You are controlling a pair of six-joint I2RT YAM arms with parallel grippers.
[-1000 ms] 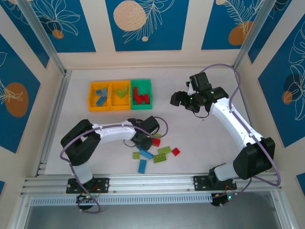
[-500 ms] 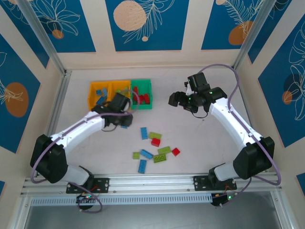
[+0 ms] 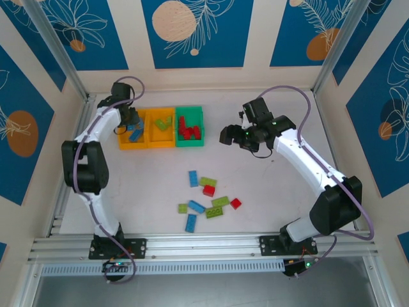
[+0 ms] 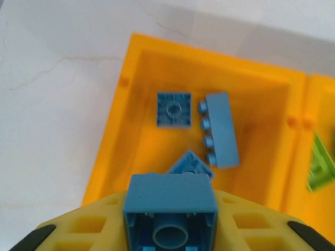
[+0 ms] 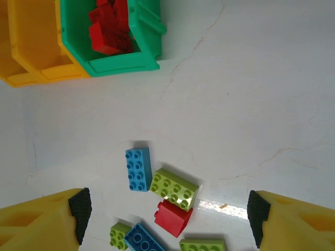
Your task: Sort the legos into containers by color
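Left claw [image 3: 128, 121]: closed on a blue brick [image 4: 170, 196]. In the left wrist view we see the brick from its hollow underside, between the two yellow fingers. The claw hangs over the far part of the left orange bin [image 3: 124, 144].
Left orange bin: it holds blue legos only, among them a square one [image 4: 174, 109] and an oblong one [image 4: 222, 130] lying on its side.
Middle orange bin [image 3: 161, 145]: lime green legos [image 3: 163, 123] lie inside.
Green bin [image 3: 190, 144]: red legos [image 3: 188, 130] lie inside.
Table [image 3: 268, 192]: nine loose legos are in a group near its front. There is a blue one [image 3: 193, 178], a green one [image 3: 208, 181] just beside it, a red one [image 3: 208, 190] and another red one [image 3: 236, 203] at the right end, with more blue and green ones between.
Right claw [image 3: 235, 137]: open and empty, with the fingers wide apart. It hovers to the right of the green bin and above the loose group.
Step, as we judge it: releasing the blue brick into the left bin.
Risk 1: the brick sits close to the far wall of the bin. If the claw opens here, the brick may hit the rim and fall outside.
Risk 2: the bins touch each other, so a bounce could send the brick among the green legos.
Risk 3: the loose legos lie close together, so the right claw may push a neighbour or grip two colours at once.
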